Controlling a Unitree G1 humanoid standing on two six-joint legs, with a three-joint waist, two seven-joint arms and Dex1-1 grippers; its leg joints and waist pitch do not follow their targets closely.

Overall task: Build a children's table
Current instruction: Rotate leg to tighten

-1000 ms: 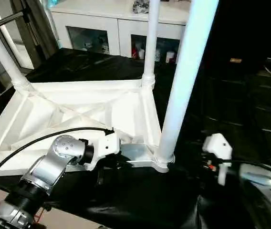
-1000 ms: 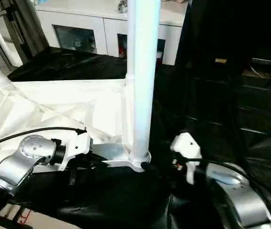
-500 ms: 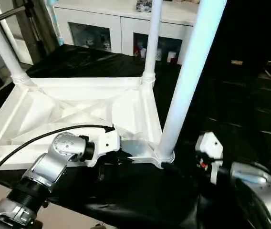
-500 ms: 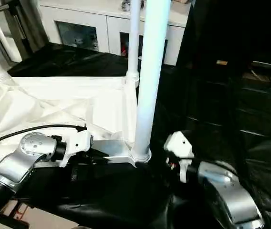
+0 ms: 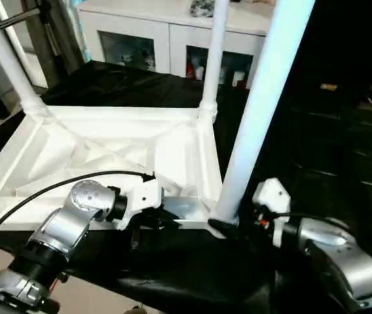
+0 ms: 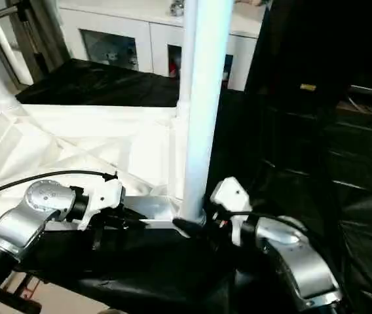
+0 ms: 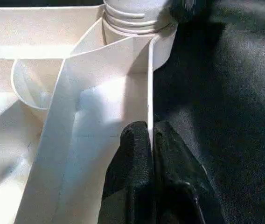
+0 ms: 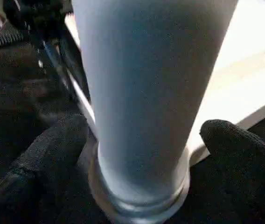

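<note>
From the left eye view, the children's table point(image 5: 107, 147) lies upside down on a black sheet point(image 5: 317, 137), ribbed underside up, with three tube legs standing in its corner sockets: the near-right leg point(image 5: 258, 111), the far-right leg point(image 5: 211, 59) and the far-left leg point(image 5: 6, 55). A white glass-door cabinet point(image 5: 173, 39) stands beyond it. The left gripper point(image 5: 163, 221) meets the tabletop's near rim just left of the near-right leg.

From the right eye view, the right gripper point(image 6: 196, 226) reaches in from the right to the foot of that same leg.

In the left wrist view, the two black fingers point(image 7: 135, 154) are pressed together on the thin upright wall of the rim.

In the right wrist view, the fingers point(image 8: 53, 149) stand wide apart on either side of the leg's base; whether they touch it is hard to judge.
</note>
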